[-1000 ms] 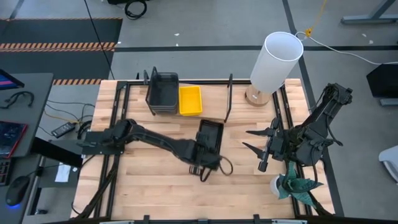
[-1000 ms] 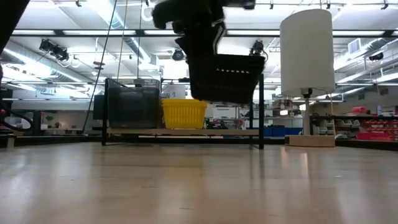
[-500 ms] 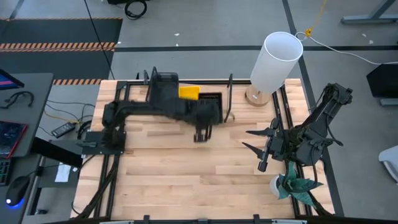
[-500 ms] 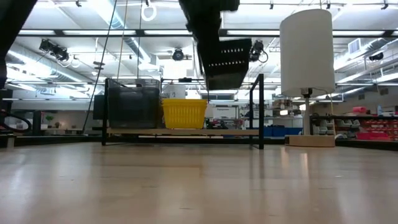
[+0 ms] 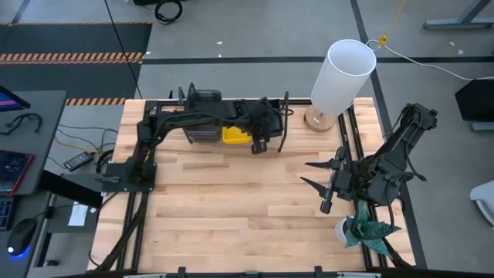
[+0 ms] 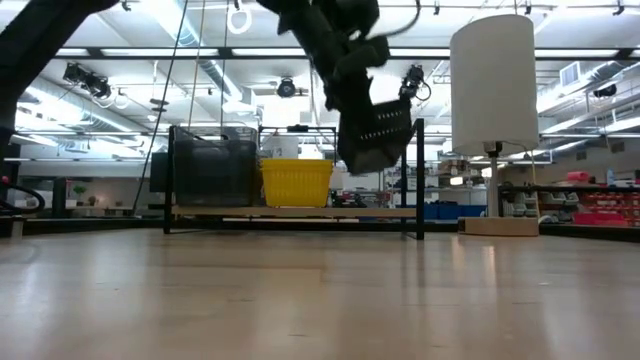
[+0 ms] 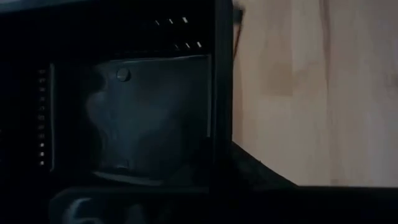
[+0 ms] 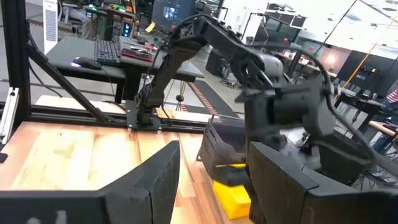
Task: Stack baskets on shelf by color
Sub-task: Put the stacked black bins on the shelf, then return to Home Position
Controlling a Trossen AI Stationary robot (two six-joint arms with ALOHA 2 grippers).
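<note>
The left gripper (image 5: 258, 135), clamped tight on the black basket (image 6: 372, 132), carries it tilted above the shelf (image 6: 300, 212) near its right end, beside the yellow basket (image 6: 296, 182). Placing step: next, level it and lower it there. Only the low view shows it clear of the plank. The right gripper (image 5: 320, 176) waits half open and empty near the table's right edge

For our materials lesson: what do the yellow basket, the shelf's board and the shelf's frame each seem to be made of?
Yellow basket: probably moulded plastic, a bright uniform colour with ribbed sides.
Shelf board: looks like light wood, pale and matte.
Shelf frame: likely black-coated metal, thin dark uprights standing at the ends.
</note>
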